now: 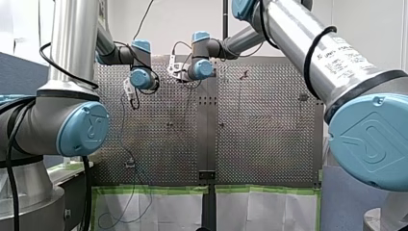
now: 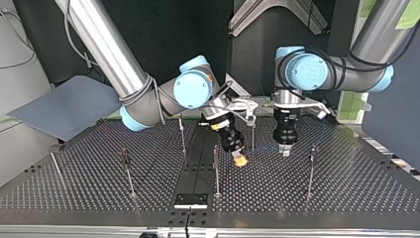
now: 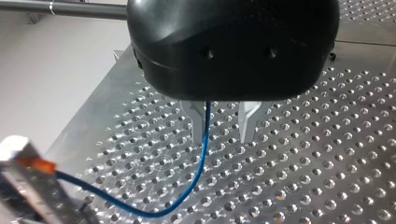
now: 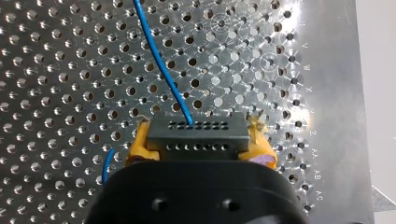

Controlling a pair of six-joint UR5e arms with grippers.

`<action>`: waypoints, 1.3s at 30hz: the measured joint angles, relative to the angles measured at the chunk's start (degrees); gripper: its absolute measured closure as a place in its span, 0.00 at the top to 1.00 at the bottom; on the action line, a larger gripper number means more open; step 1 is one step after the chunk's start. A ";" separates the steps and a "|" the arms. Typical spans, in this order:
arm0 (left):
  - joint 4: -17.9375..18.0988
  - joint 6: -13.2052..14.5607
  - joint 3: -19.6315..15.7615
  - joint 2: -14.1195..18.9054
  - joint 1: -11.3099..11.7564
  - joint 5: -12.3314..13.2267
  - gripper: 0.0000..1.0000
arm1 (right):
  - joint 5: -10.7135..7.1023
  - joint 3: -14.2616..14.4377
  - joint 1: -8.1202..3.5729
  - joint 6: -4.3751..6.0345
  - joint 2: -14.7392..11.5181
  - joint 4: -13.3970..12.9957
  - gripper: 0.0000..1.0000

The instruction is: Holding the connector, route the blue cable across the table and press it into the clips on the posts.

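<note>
In the right wrist view my right gripper has its yellow pads shut on the dark connector block. The blue cable leaves the block's top and runs away over the perforated table. In the left wrist view my left gripper hangs just above the table with its metal fingers apart. The blue cable passes down along the inner side of one finger and curves over to the connector. In the top view both grippers stand side by side near the middle, my right beside my left.
Thin posts stand on the perforated table: one near each gripper, others towards the top view's left. A black plate lies at the top view's near edge. A grey board leans at its left.
</note>
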 joint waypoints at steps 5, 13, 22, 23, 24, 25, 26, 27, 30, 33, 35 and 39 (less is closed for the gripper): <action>-0.51 -0.04 1.93 -2.15 -0.16 0.30 0.38 | -0.01 -0.01 0.00 0.00 0.00 0.00 0.00; -1.62 -0.04 2.64 -3.11 -0.23 0.22 0.31 | -0.01 -0.01 -0.04 0.02 0.00 0.00 0.00; -2.61 0.13 2.66 -3.10 -0.26 -1.48 0.00 | -0.01 0.03 -0.01 0.02 0.00 0.07 0.00; -2.86 0.13 2.66 -3.08 -0.25 -1.86 0.00 | -0.01 0.04 0.02 0.03 0.00 0.10 0.00; -3.15 0.13 2.63 -3.05 -0.21 -2.19 0.00 | -0.01 0.05 0.04 0.03 0.00 0.12 0.00; -3.50 0.11 2.55 -3.02 -0.14 -2.50 0.00 | -0.01 0.07 0.06 0.03 0.01 0.13 0.00; -3.73 0.08 2.46 -3.00 -0.09 -2.69 0.00 | -0.01 0.10 0.09 0.03 0.02 0.16 0.00; -3.91 0.05 2.32 -2.98 -0.04 -2.84 0.00 | -0.01 0.13 0.11 0.04 0.03 0.20 0.00; -4.20 0.11 1.62 -2.93 0.02 -3.15 0.00 | 0.03 0.45 0.17 0.03 0.06 0.36 0.00; -4.08 0.30 0.33 -2.62 -0.05 -3.26 0.00 | 0.08 1.28 0.23 0.01 0.07 0.40 0.00; -3.52 0.24 -0.64 -1.99 0.03 -3.28 0.00 | 0.12 2.15 0.24 -0.08 0.08 0.36 0.00; -1.83 -0.03 -2.59 -0.25 0.20 -3.20 0.00 | 0.21 4.09 0.25 -0.26 0.09 0.14 0.00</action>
